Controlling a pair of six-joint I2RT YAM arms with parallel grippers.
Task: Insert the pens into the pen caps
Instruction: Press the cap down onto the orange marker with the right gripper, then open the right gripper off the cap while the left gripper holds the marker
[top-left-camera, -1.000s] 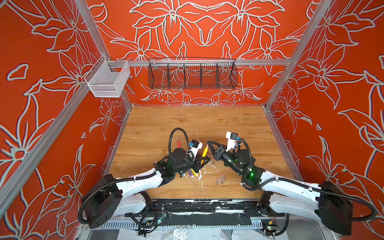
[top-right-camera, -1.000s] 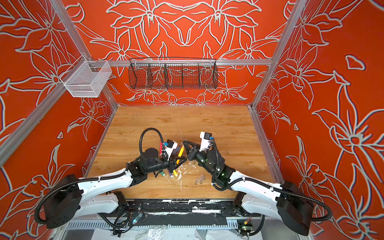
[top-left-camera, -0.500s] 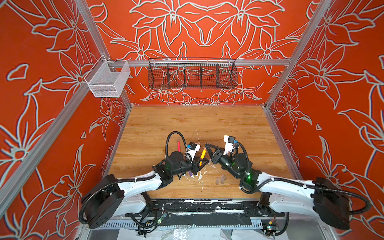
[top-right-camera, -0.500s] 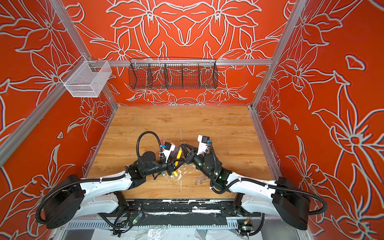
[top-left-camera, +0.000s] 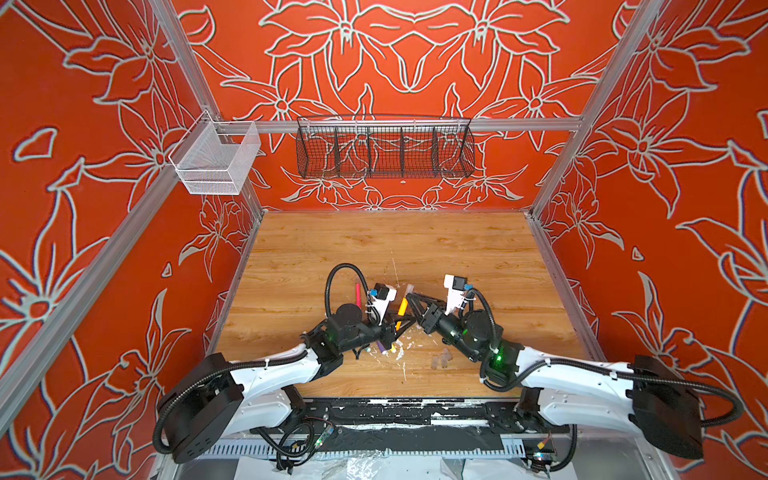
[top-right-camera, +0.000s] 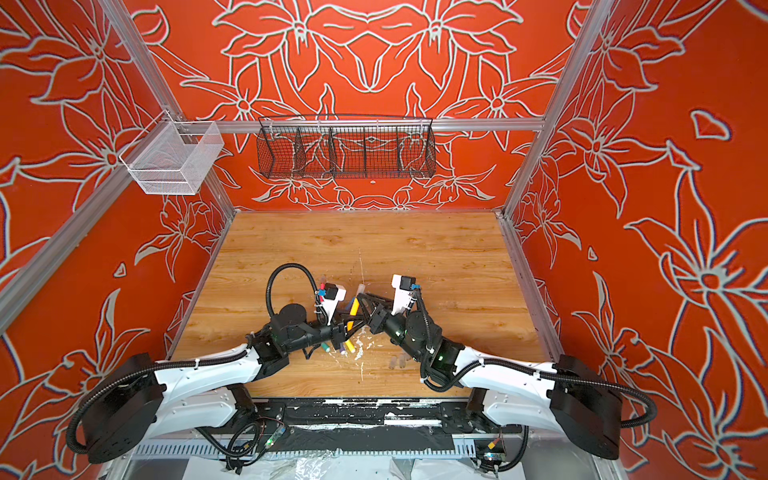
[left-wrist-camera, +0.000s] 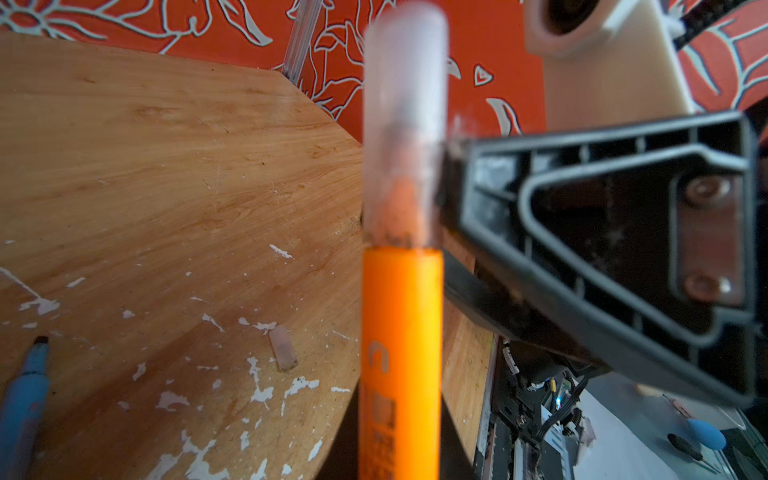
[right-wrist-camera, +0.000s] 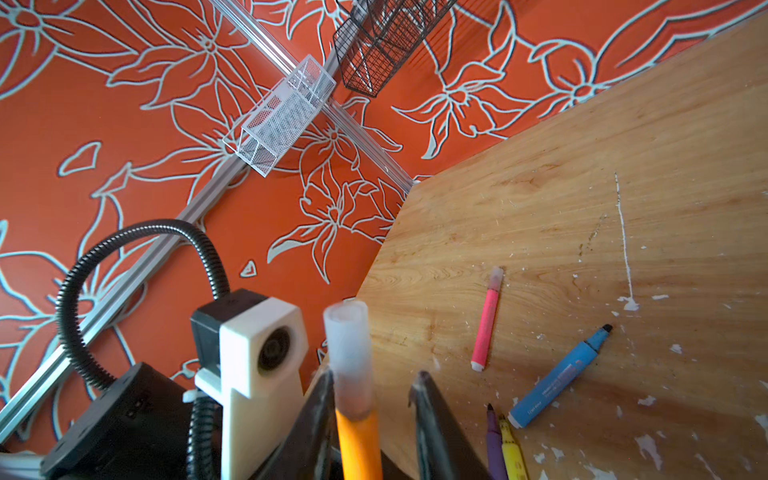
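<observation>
At the left of the counter (top-left-camera: 374, 245), a pink pen (top-left-camera: 357, 295) lies flat by itself, with a clear cap on 1 end. Just right of it, the left claw (top-left-camera: 395, 325) is clamped tight on the lower barrel of the orange pen (top-left-camera: 401, 309) and holds it tilted up off the wood. A translucent cap (left-wrist-camera: 405, 124) sits over that pen's tip, its rim down at the top of the orange barrel. I cannot tell whether it is pushed fully home.

In a top view, 3 more pens lie close together on the counter under the left claw: a green pen (top-right-camera: 326, 348), a purple pen (top-right-camera: 342, 351) and a yellow pen (top-right-camera: 351, 345). The right wrist view shows the blue pen (right-wrist-camera: 557, 380) lying near them, uncapped, its dark tip bare.

Next comes the right claw (right-wrist-camera: 374, 378). Its 2 fingers are parted on either side of the cap, 1 close against it and the other standing clear. Farther right, toward the front edge, a few loose caps (top-left-camera: 440, 360) lie together on the counter, apart from both claws.
</observation>
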